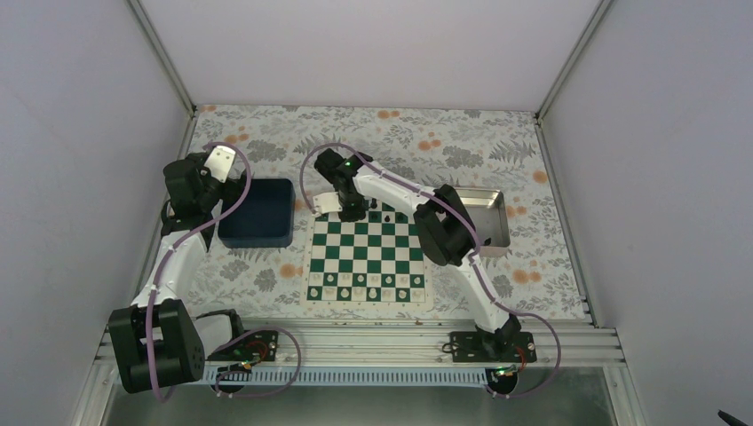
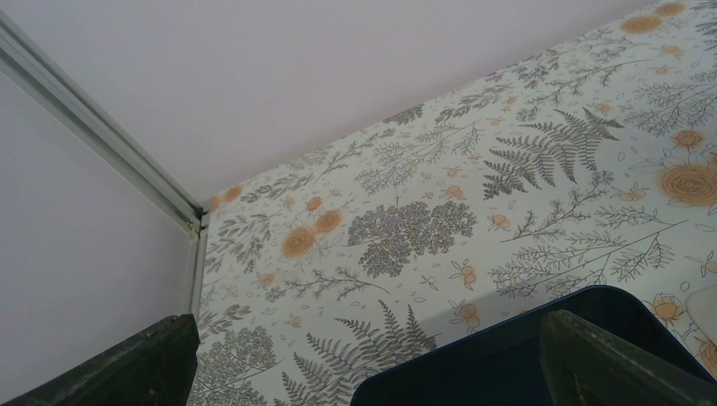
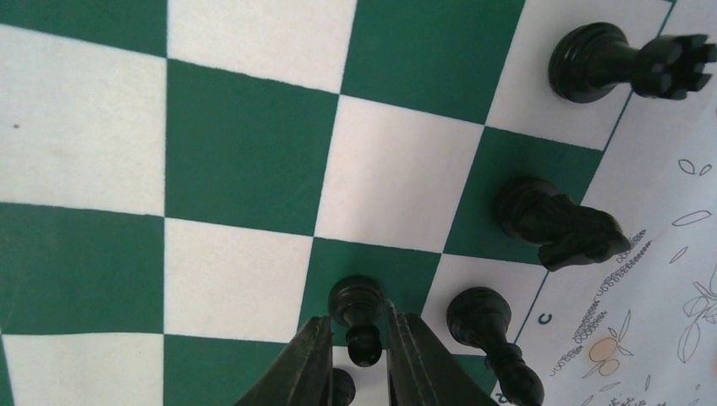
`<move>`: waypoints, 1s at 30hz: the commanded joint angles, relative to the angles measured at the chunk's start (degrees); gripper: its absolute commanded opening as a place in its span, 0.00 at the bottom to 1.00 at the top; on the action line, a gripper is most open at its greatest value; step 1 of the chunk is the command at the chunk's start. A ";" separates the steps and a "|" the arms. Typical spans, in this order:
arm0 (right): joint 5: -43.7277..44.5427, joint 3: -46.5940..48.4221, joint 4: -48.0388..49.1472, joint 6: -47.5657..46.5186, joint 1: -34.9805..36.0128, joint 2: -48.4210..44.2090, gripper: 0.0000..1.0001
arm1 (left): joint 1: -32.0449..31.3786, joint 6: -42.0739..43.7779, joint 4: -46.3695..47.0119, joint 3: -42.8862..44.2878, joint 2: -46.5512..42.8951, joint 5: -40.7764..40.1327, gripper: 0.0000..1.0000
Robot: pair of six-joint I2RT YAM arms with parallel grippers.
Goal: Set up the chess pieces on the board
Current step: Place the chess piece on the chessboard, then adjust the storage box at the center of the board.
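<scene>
1. The right gripper (image 3: 359, 368) has its jaws only a sliver apart, one finger on each side of a black pawn (image 3: 357, 311). I honestly can't tell if the pads are pinching it or just clear of it.
2. The pawn stands upright on a green square, its long axis pointing straight up at the wrist, dead centre between the fingers. My guess is the hand has to leave straight up, since any sideways drift would tip the pawn.
3. Neighbours are tight. The bishop (image 3: 490, 334) is on the next square toward the far edge, with the knight (image 3: 558, 222) and rook (image 3: 621, 63) further left along that far row.
4. All of this is at the far-left part of the board (image 1: 366, 253). The white pieces (image 1: 364, 284) fill the near rows.
5. The right arm comes from its near-right base with the elbow over the board's right edge, the forearm sweeping left and the wrist pointing down.
6. The left gripper (image 1: 220, 164) is wide open and holding nothing, up by the blue bin (image 1: 257, 213) and well apart from the board. So it's the right arm's job.
</scene>
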 commanded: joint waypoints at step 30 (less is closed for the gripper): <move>-1.47 -35.20 0.92 8.06 -33.86 -53.16 0.50 | -7.42 11.23 -15.55 26.87 10.36 3.10 1.00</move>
